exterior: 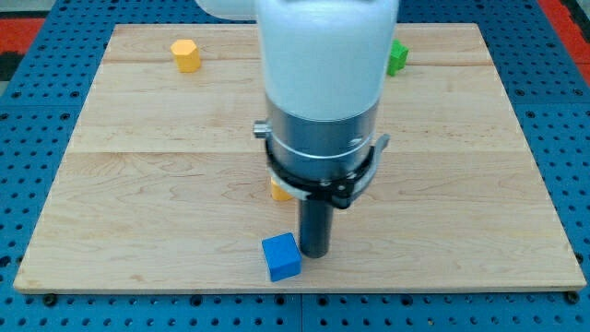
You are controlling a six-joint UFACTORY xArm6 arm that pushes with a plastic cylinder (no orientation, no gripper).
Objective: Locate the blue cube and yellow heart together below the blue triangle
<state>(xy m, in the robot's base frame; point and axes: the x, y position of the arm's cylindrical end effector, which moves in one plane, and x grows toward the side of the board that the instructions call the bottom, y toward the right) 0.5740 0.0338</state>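
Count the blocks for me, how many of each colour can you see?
Blue: 1, the blue cube, right beside my tip
Yellow: 2, the yellow block and another yellow block, mostly hidden by the arm
Green: 1, the green block, partly hidden
Total: 4

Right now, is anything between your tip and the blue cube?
Nothing. In the camera view my tip sits just to the view's right of the blue cube, close beside its upper right corner; whether they touch I cannot tell.

my tip (314, 254) just right of blue cube (281, 257), wooden board (138, 212) bottom
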